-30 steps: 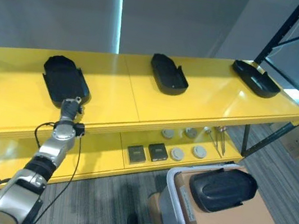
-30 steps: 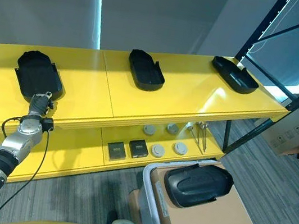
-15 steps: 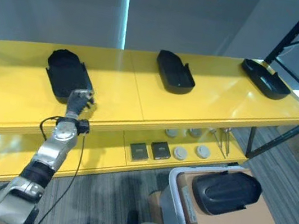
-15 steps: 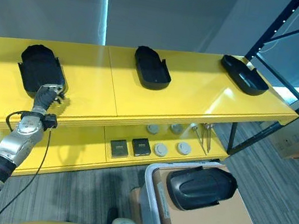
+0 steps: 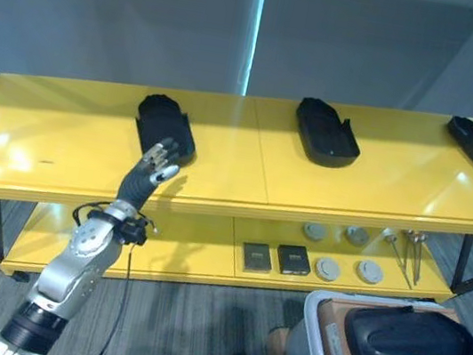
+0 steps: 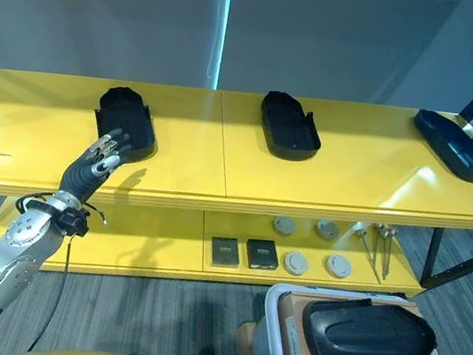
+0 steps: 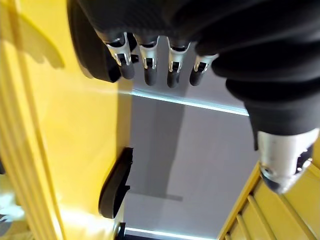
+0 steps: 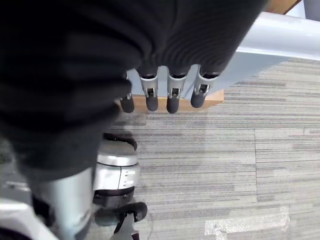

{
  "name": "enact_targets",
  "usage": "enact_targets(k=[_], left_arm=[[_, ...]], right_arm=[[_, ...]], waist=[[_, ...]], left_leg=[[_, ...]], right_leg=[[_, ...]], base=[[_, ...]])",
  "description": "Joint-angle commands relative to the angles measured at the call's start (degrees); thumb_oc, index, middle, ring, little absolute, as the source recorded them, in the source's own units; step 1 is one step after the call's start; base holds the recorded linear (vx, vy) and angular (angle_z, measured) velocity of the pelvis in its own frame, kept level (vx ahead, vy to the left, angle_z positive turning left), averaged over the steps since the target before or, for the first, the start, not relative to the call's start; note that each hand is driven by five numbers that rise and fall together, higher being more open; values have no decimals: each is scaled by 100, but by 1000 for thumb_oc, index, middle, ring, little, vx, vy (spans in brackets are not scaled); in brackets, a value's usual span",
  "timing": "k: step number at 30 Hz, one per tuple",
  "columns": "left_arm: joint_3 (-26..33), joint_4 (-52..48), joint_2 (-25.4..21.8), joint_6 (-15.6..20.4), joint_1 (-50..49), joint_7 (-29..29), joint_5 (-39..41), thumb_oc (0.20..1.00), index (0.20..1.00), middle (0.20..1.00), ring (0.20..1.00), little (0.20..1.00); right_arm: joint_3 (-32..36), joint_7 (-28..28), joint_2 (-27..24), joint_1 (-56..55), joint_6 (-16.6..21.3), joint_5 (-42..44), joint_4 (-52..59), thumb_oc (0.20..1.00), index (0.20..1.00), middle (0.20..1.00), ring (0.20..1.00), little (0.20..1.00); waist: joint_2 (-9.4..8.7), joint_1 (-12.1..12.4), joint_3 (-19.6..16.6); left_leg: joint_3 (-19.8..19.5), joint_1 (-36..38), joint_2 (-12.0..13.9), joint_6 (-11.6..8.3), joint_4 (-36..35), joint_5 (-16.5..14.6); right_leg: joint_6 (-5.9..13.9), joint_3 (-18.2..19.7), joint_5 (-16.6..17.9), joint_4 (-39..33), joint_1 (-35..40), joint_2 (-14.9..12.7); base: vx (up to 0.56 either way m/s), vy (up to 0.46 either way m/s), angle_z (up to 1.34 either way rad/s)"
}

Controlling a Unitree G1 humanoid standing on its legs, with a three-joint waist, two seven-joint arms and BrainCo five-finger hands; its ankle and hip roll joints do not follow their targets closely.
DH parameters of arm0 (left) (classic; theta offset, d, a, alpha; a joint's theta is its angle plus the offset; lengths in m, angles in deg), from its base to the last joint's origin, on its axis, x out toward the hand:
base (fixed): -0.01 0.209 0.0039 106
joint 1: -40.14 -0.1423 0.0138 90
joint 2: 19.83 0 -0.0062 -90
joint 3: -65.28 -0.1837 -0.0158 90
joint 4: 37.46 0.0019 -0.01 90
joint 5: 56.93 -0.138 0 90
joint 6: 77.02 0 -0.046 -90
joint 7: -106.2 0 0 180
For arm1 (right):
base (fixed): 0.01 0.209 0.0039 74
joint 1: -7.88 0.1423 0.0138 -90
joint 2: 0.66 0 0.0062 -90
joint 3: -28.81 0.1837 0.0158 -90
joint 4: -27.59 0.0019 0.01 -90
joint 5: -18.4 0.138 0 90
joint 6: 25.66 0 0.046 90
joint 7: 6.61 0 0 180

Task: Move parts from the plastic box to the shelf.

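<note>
Left hand [image 5: 155, 167] centre-left of frame, fingers released, just short of black part [image 5: 166, 124] on yellow shelf [image 5: 61, 145]. Right hand [image 8: 165, 97] fingers relaxed, holding nothing, near plastic box [image 8: 280, 40].

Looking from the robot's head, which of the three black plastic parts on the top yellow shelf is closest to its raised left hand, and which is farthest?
Order from the left hand:
1. Left black plastic part, just beyond the hand.
2. Middle black plastic part, at the shelf's centre.
3. Right black plastic part, at the far right end.

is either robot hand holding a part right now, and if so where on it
Neither holds anything. The left robot hand hangs open just short of the leftmost black part on the shelf, not touching it. The right robot hand is open over the floor.
</note>
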Motion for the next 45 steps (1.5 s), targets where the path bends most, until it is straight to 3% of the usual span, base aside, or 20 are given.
enact_targets(k=[1,5,7,9,11,16,18,20,21,22,23,25,27,29,31,34,37,42,45], left_arm=[[326,-296,-194,273,164,361,342,1000,1000,1000,1000,1000],[576,-393,-319,380,-92,506,568,1000,1000,1000,1000,1000],[886,-394,-313,525,-303,213,768,1000,1000,1000,1000,1000],[961,-295,-276,512,-324,16,759,1000,1000,1000,1000,1000],[923,-204,-244,425,-304,-2,702,1000,1000,1000,1000,1000],[469,292,-6,40,-153,-105,865,1000,1000,1000,1000,1000],[120,897,143,175,-110,-371,113,1000,1000,1000,1000,1000],[-59,1347,242,21,-197,-836,-9,1000,1000,1000,1000,1000],[-53,1600,213,33,-332,-980,-439,1000,1000,1000,1000,1000],[-41,1702,209,-91,-392,-1017,-505,1000,1000,1000,1000,1000],[21,1890,178,-236,-551,-1173,-462,1000,1000,1000,1000,1000],[95,2188,147,-335,-711,-1265,-651,1000,1000,1000,1000,1000],[151,2826,66,-117,-902,-1143,-1566,1000,1000,1000,1000,1000],[11,3457,14,2,-1037,-1290,-2199,1000,1000,1000,1000,1000],[-97,3800,61,40,-1031,-1369,-2349,1000,1000,1000,1000,1000],[-280,4527,201,105,-920,-1388,-2657,1000,1000,1000,1000,1000],[-523,5556,526,346,-846,-1579,-3126,1000,1000,1000,1000,1000],[-602,6076,619,346,-803,-1726,-3326,1000,1000,1000,1000,1000],[-732,6339,574,446,-845,-1702,-3449,1000,1000,1000,1000,1000]], right_arm=[[-90,243,-68,63,-296,328,-524,1000,1000,1000,1000,1000],[-9,221,-27,-27,-256,142,-581,1000,1000,1000,1000,1000],[-49,114,-68,-41,-185,-203,-726,1000,1000,1000,1000,1000],[-127,74,-136,10,-161,-255,-740,1000,1000,1000,1000,1000],[-170,82,-135,5,-144,-144,-723,1000,1000,1000,1000,1000],[-204,186,-37,95,-273,262,-794,1000,1000,1000,1000,1000],[-144,224,-43,192,-431,193,-845,1000,1000,1000,1000,1000],[-62,207,-146,318,-447,203,-926,1000,1000,1000,1000,1000],[-39,223,-232,436,-480,225,-912,1000,1000,1000,1000,1000],[-31,221,-278,485,-497,266,-896,1000,1000,1000,1000,1000],[-9,196,-373,578,-531,268,-849,1000,1000,1000,1000,1000],[-37,177,-455,648,-555,297,-826,1000,1000,1000,1000,1000],[-139,157,-559,742,-536,402,-867,1000,1000,1000,1000,1000],[-168,165,-654,785,-412,393,-965,1000,1000,1000,1000,1000],[-166,164,-709,753,-322,392,-1009,1000,1000,1000,1000,1000],[-98,261,-758,688,-120,452,-1033,1000,1000,1000,1000,1000],[103,524,-701,631,359,761,-1120,1000,1000,1000,1000,1000],[241,1245,-693,706,1034,872,-866,1000,1000,1000,1000,1000],[420,1703,-817,832,1627,1795,-404,1000,1000,1000,1000,1000]], waist=[[-33,-27,164],[-40,107,192],[22,366,117],[20,487,91],[-8,499,103],[-109,343,53],[-194,271,-24],[-275,356,-38],[-280,495,15],[-262,555,38],[-288,684,114],[-249,792,151],[-174,912,157],[-49,950,117],[37,931,133],[115,800,148],[127,641,113],[93,577,126],[37,574,231]], left_leg=[[-228,-328,-11,0,514,-358],[179,-306,4,-38,497,-388],[994,-183,102,-116,347,-475],[1397,-180,176,-103,364,-490],[1508,-247,211,-92,484,-538],[1543,-341,385,-151,736,-599],[1669,-436,611,-264,1078,-659],[1366,-759,914,-420,1807,-721],[747,-1123,1057,-580,2411,-473],[488,-1289,1093,-633,2653,-410],[-27,-1566,961,-574,2876,-172],[-488,-1650,794,-529,2782,-146],[-825,-1473,634,-475,2003,-233],[-1172,-1313,526,-552,968,-9],[-1330,-1258,500,-607,704,146],[-1272,-1147,443,-590,555,138],[-1082,-1029,319,-515,561,8],[-1044,-940,165,-321,687,-198],[-982,-896,81,-196,846,-349]], right_leg=[[717,-180,-269,786,-275,-482],[803,-936,-158,944,-435,-632],[846,-2358,-296,1392,-466,-768],[758,-2998,-306,1518,-503,-929],[673,-3130,-311,1444,-518,-913],[463,-2702,-329,861,-447,-452],[373,-2546,-238,446,-296,-290],[253,-2335,-228,188,-137,-205],[164,-2080,-253,100,-48,-113],[124,-1978,-258,69,-22,-63],[32,-1781,-218,86,-66,-80],[37,-1519,-223,79,-86,-56],[83,-1237,-214,35,-144,-49],[166,-1022,-211,-18,-216,-61],[202,-921,-217,-14,-227,-71],[273,-899,-232,34,-277,-216],[385,-862,-173,42,-297,-385],[502,-687,-129,213,-360,-537],[569,-713,-25,328,-460,-625]], base=[[-119,60,-3],[-133,15,-30],[-119,-26,-180],[-59,-96,-155],[-12,-174,-174],[45,-238,-85],[98,-327,-54],[109,-244,-62],[75,-151,-62],[-21,-103,-89],[-59,-9,-117],[-18,75,-140],[48,168,-112],[35,266,-109],[5,237,-65],[-63,268,-34],[-33,321,-19],[17,122,-22],[-16,62,-30]])
